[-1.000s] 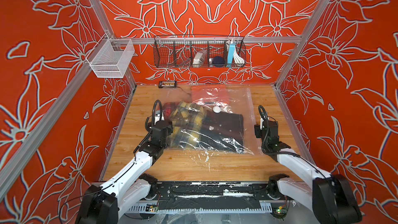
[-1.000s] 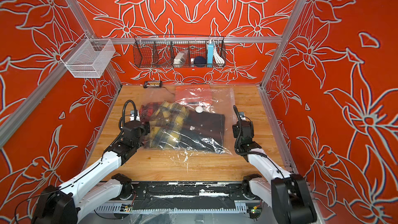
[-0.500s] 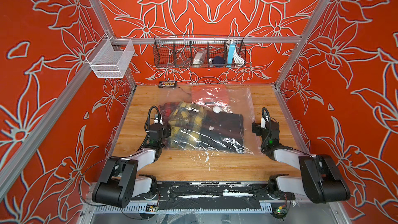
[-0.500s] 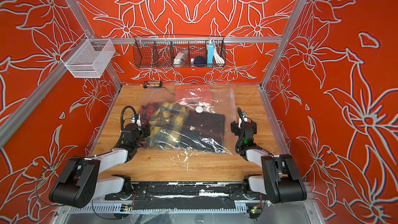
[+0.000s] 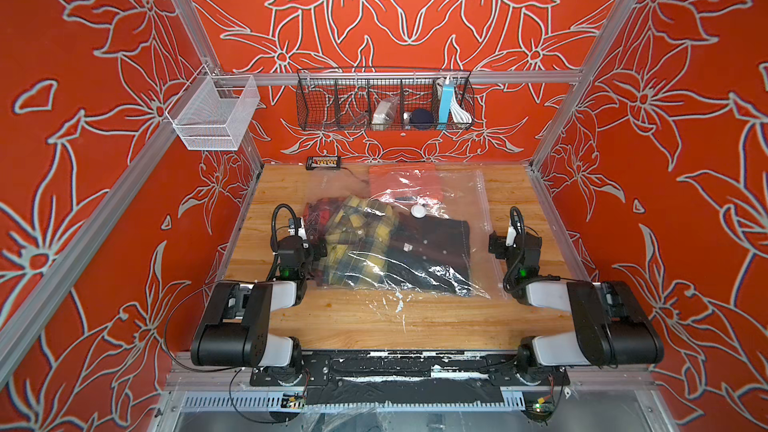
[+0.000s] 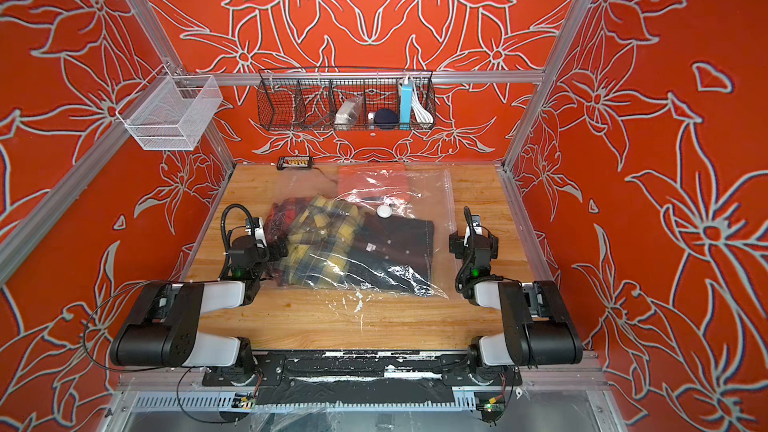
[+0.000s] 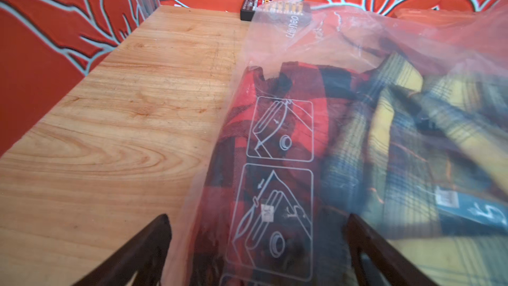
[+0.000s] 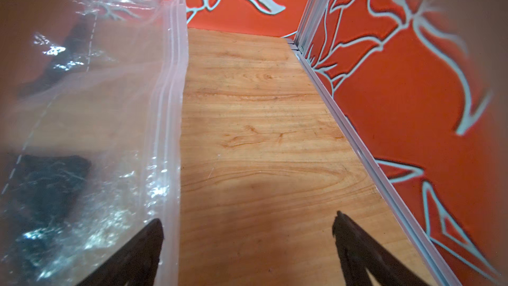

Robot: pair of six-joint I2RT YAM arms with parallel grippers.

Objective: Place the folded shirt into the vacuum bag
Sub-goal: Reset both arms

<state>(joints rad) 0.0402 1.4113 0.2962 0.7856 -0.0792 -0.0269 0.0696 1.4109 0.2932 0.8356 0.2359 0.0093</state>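
Note:
The vacuum bag lies flat in the middle of the wooden table, its white valve cap up and its zip-seal edge on the right. Under its film lie a yellow plaid shirt, a red plaid one and a dark folded shirt. My left gripper is open at the bag's left edge, which runs between its fingers. My right gripper is open beside the zip-seal edge, with bare wood between its fingers.
A black battery pack sits at the table's back edge, partly behind the bag in the left wrist view. A black wire basket hangs on the back wall and a white mesh basket on the left. Orange walls close in on three sides.
Both arms have folded back, their elbows dropping toward the table's front edge. The grippers stay beside the bag's two sides. The bag and shirts have not moved.

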